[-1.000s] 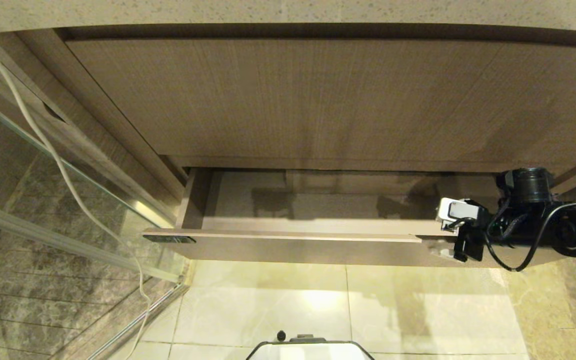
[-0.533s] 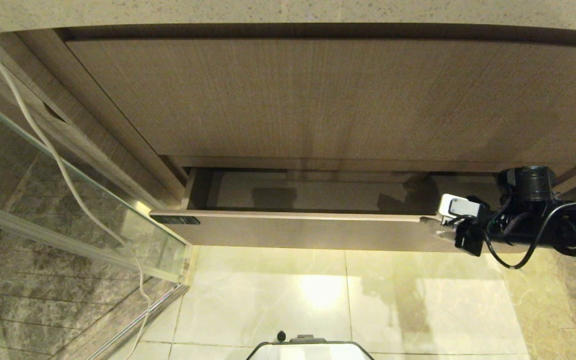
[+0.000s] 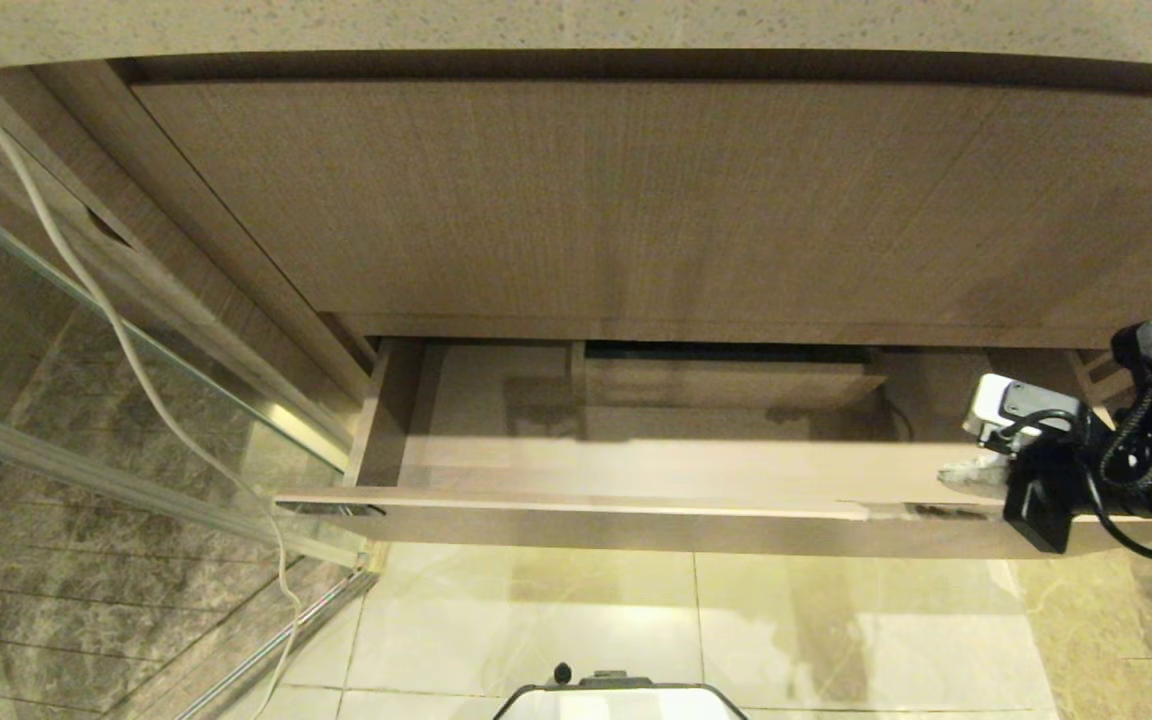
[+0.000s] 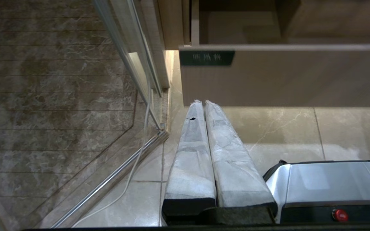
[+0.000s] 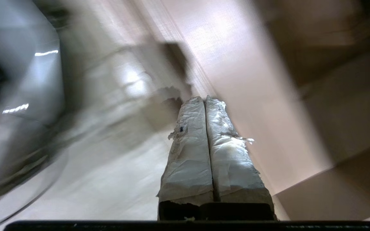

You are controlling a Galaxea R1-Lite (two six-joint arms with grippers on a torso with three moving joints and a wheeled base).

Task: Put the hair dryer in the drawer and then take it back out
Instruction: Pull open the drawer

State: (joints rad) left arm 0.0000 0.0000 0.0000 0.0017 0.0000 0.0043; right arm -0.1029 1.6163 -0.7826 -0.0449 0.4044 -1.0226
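The drawer (image 3: 576,505) stands pulled out below the vanity, its beige floor and the boxed cutout (image 3: 726,380) at mid-back in plain sight. No hair dryer shows in any view. My right gripper (image 3: 961,478) hovers at the right end of the drawer's front, fingers pressed together and empty. In the right wrist view its wrapped fingers (image 5: 191,144) point along a blurred beige panel. My left gripper (image 4: 201,103) hangs parked and shut over the floor tiles, short of the drawer front (image 4: 284,77).
A taller wood-grain panel (image 3: 636,200) sits above the drawer under a stone counter edge (image 3: 576,20). On the left are a glass shower door (image 3: 136,340) and a hanging white cable (image 3: 86,290). My base (image 3: 621,700) stands on pale floor tiles.
The drawer slid partway in, then came out again to wider than before. My right arm moved right and nearer along the drawer's front.
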